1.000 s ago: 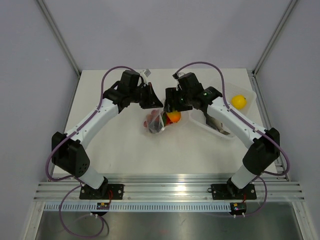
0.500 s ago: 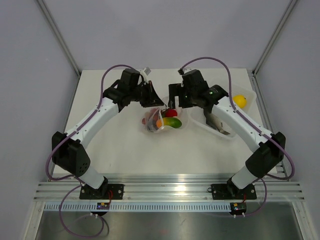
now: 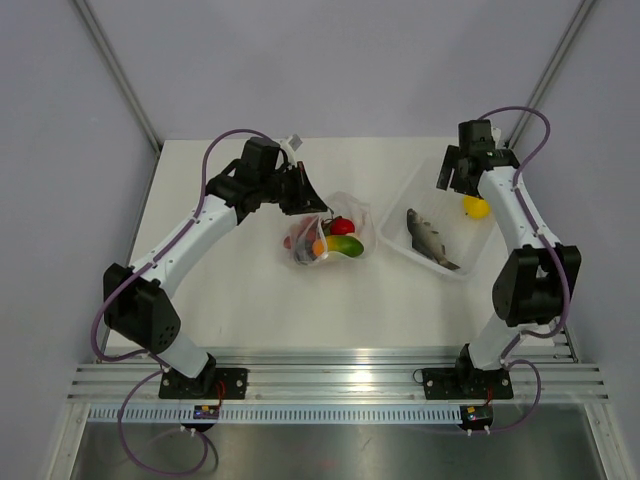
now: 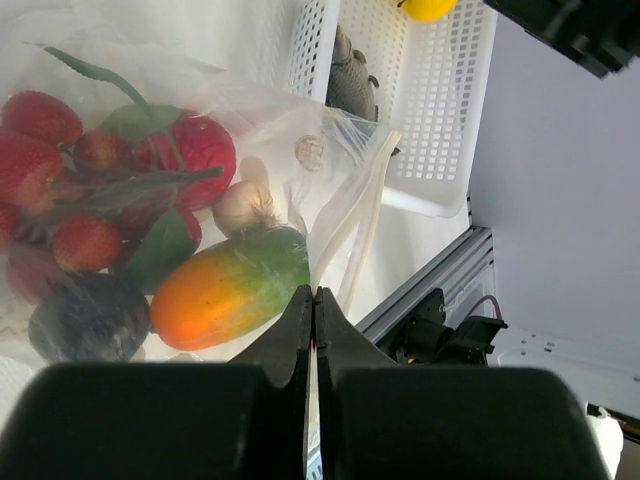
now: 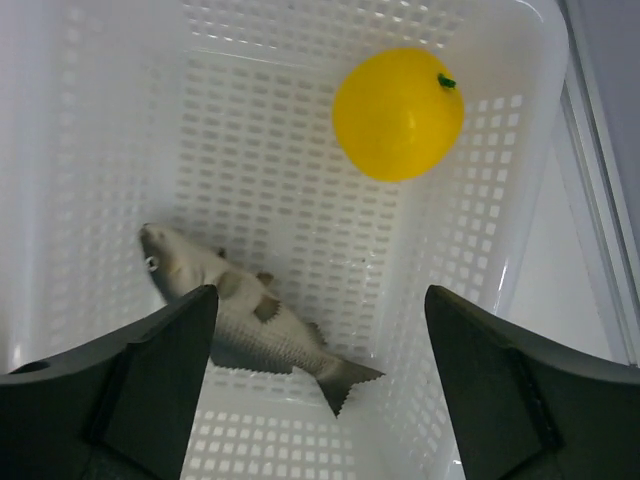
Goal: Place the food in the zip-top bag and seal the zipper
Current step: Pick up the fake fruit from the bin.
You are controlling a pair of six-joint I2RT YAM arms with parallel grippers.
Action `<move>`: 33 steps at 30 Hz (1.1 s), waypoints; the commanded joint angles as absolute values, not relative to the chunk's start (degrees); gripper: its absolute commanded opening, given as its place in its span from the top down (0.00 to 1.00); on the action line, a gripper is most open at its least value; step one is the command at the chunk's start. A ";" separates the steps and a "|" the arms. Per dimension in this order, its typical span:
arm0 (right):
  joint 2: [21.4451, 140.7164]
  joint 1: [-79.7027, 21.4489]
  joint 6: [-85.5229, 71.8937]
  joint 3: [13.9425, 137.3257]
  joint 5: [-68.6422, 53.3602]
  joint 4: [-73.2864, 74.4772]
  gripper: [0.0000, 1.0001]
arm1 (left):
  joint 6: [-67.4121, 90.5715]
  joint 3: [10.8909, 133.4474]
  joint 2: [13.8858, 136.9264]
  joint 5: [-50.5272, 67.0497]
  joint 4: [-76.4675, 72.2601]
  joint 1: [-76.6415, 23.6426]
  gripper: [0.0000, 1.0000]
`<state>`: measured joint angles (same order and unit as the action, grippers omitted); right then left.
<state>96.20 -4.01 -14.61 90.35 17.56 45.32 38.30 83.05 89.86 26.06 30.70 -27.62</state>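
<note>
clear, crinkly plastic marks out the zip-top bag, which lies near the middle of the table. we see its edge caught in the left gripper, whose jaws are clenched tight on the film with no gap between them.

the food is heaped inside the bag. we can make out red strawberries, an orange-and-green mango, a pale garlic bulb just above the mango, and a dark purple piece beside it. the zipper is a pale strip that runs from the pinched edge along the mouth. it bows out in a loop, so the mouth stands unsealed.

just beside the bag, on the right, sits a white perforated basket. it holds a yellow lemon towards its far end and a grey fish nearer the middle, and the two do not touch.

the right gripper hangs over the basket with its jaws spread wide and nothing between them. from above we find it over the far end, close by the lemon.
</note>
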 commanded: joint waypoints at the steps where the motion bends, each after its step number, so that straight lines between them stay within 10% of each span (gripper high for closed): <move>1: 102.63 -1.68 -10.72 95.44 24.96 46.41 0.06 | 36.13 85.87 88.42 25.05 31.02 -27.77 1.00; 33: 122.34 5.18 -9.84 101.07 21.00 35.42 0.00 | 33.49 85.08 87.63 26.72 30.06 -27.86 1.00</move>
<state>121.82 4.95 -10.26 99.94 20.08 38.35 34.63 83.22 89.84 25.93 31.20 -27.70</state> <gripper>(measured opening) 0.993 0.005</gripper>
